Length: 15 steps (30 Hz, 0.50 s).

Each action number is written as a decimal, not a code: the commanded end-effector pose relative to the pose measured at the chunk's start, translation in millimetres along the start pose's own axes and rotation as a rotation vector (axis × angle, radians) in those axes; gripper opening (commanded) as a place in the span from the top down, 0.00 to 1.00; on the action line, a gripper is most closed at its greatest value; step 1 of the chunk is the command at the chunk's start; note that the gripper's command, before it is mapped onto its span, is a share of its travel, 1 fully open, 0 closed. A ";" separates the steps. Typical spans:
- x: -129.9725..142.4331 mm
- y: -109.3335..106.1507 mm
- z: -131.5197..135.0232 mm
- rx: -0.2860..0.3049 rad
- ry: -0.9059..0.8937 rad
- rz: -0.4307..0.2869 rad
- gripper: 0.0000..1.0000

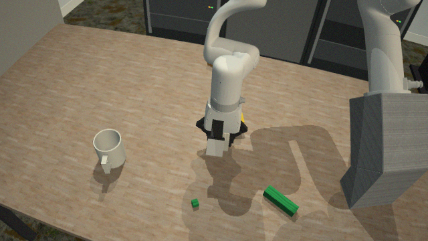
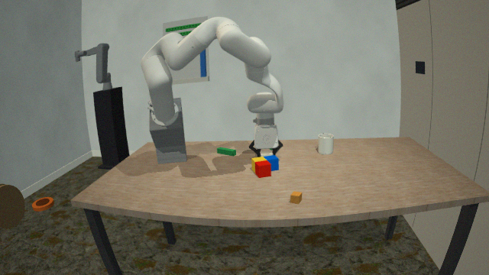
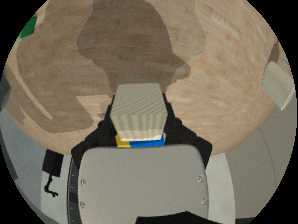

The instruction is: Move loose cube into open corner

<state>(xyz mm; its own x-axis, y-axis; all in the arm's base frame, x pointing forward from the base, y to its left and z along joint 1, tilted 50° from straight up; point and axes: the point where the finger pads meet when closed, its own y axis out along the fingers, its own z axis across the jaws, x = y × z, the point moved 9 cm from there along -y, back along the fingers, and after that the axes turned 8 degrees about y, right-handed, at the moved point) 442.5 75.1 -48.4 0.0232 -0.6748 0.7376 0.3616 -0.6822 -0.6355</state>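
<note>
The loose cube, a pale wood-grained block (image 3: 139, 111), is between the fingers of my gripper (image 1: 219, 143) (image 2: 266, 153) (image 3: 139, 101), which is shut on it. In the exterior view the cube is mostly hidden behind the blue cube (image 2: 273, 163) (image 3: 148, 143). The yellow cube (image 2: 257, 161) (image 3: 122, 142) (image 1: 243, 118) and the red cube (image 2: 263, 169) stand with the blue one in an L, red nearest the exterior camera. The wrist view shows slivers of yellow and blue just behind the held cube. Whether it touches them or the table cannot be told.
A white mug (image 1: 110, 150) (image 2: 325, 144) (image 3: 279, 85) stands to one side. A green bar (image 1: 280, 201) (image 2: 226, 151) (image 3: 28, 27) and a tiny green block (image 1: 194, 203) lie on the mug-handle side of the table. A small orange block (image 2: 296, 197) lies near the opposite edge.
</note>
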 end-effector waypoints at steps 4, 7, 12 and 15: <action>-1.4 -10.2 1.2 0.004 0.000 0.004 1.00; -1.4 -15.5 1.1 0.004 0.000 0.004 1.00; -1.4 -21.8 1.1 0.004 0.000 0.004 1.00; -1.4 -28.7 1.1 0.004 0.000 0.004 1.00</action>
<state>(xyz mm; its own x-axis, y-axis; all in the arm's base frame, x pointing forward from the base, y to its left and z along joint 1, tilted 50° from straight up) 435.7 88.2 -36.3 0.0232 -0.6749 0.7375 0.3618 -0.6821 -0.6356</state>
